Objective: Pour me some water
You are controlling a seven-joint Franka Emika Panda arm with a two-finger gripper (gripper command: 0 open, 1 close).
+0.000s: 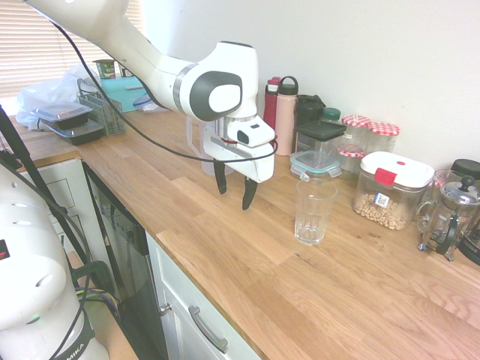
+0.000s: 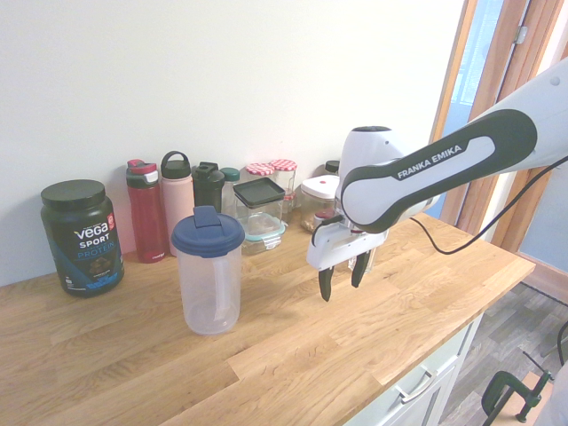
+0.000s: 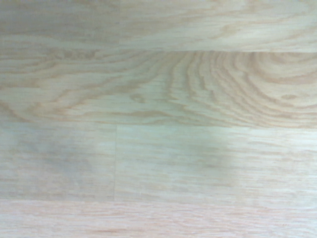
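A clear plastic jug [image 2: 209,271] with a dark blue lid stands upright on the wooden counter [image 2: 293,355]; the arm mostly hides it in the first exterior view. An empty clear drinking glass [image 1: 313,211] stands upright on the counter [image 1: 247,247]. My gripper [image 1: 234,193] hangs open a little above the wood, fingers pointing down, between jug and glass and touching neither. The second exterior view shows the gripper [image 2: 342,286] to the right of the jug, with nothing between its fingers. Only bare wood grain [image 3: 158,119] fills the wrist view.
Along the wall stand a red bottle [image 2: 146,211], a pink bottle [image 2: 177,202], a black tub [image 2: 81,236], glass containers [image 2: 261,209] and red-lidded jars [image 1: 367,135]. A nut box [image 1: 391,189] and French press [image 1: 450,217] sit right of the glass. The counter edge [image 1: 202,285] runs in front.
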